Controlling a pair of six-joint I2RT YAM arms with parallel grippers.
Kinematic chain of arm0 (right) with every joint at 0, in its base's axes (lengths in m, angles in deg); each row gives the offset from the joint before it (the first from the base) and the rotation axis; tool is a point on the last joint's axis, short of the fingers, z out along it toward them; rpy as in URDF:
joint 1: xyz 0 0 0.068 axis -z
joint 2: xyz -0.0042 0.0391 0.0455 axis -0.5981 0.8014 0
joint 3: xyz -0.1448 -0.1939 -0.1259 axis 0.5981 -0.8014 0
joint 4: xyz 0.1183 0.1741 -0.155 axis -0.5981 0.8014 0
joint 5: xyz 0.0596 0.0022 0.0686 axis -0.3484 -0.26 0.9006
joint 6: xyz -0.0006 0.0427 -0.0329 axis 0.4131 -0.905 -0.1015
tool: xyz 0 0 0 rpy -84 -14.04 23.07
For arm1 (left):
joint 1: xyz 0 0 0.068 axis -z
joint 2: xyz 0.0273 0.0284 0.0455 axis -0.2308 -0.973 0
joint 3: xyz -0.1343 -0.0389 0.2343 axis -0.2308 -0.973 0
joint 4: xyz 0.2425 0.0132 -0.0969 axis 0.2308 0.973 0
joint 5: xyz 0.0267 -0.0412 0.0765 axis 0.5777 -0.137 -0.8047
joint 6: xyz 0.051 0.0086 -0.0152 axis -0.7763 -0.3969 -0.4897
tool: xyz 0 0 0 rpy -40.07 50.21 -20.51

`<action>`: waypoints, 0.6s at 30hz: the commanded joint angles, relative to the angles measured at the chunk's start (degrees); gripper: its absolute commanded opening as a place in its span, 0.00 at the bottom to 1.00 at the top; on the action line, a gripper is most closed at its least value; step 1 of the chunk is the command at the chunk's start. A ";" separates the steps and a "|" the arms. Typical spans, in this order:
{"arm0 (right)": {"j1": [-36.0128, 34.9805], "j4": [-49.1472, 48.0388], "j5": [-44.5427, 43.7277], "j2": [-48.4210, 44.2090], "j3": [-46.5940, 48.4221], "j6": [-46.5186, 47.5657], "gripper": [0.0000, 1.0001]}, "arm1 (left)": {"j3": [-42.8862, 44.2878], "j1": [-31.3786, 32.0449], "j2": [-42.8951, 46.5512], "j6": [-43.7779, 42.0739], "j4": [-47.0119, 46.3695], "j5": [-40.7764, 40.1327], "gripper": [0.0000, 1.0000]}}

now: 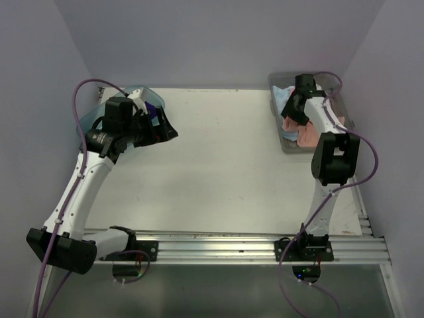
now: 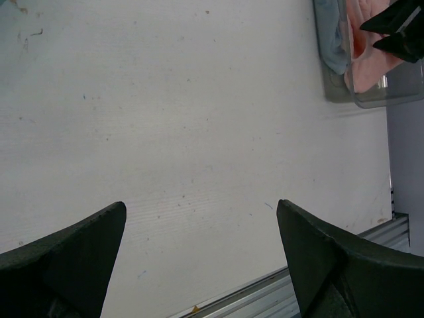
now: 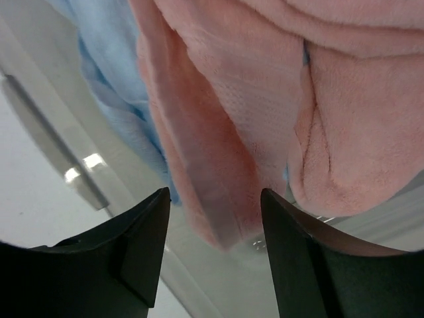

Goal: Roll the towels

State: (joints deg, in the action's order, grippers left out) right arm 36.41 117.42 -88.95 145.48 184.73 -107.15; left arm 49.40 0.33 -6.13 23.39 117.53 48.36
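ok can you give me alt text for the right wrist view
The open right gripper hangs close over a bunched salmon pink towel in a clear grey bin, with a light blue towel beside it at upper left.

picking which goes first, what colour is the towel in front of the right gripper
Salmon pink. The towel shows best in the right wrist view.

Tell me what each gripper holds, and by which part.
Nothing is held: the left gripper is open and empty, the right gripper open over the pink towel.
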 commanded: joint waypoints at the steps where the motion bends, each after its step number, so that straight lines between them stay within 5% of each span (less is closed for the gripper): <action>1: 0.05 2.40 -0.65 2.19 -1.01 0.68 0.60 | -0.12 0.22 -0.05 0.32 -0.04 -0.84 1.00; 3: 1.71 1.87 -0.82 1.67 -1.98 -0.20 0.44 | -0.38 0.22 -0.13 0.49 0.05 -0.84 0.99; 4: 1.81 1.44 -0.91 0.79 -2.59 -0.64 0.18 | -0.38 0.22 -0.05 0.49 0.05 -0.84 1.00; 6: 1.90 0.29 -2.22 -1.84 -4.26 -1.52 0.00 | -0.20 0.22 -0.13 0.49 0.40 -1.10 1.00; 13: 1.90 -2.35 -1.89 -22.57 -4.46 -1.79 0.00 | -0.46 0.22 -0.05 -0.03 0.23 -1.37 1.00; 18: 1.90 -0.77 10.93 -32.61 5.55 -0.56 0.00 | -0.73 0.04 -1.01 1.10 -0.48 -1.72 1.00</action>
State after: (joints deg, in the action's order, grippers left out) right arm 38.38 117.59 -86.57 119.80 182.94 -108.31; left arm 49.14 0.33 -6.59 23.42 118.23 47.47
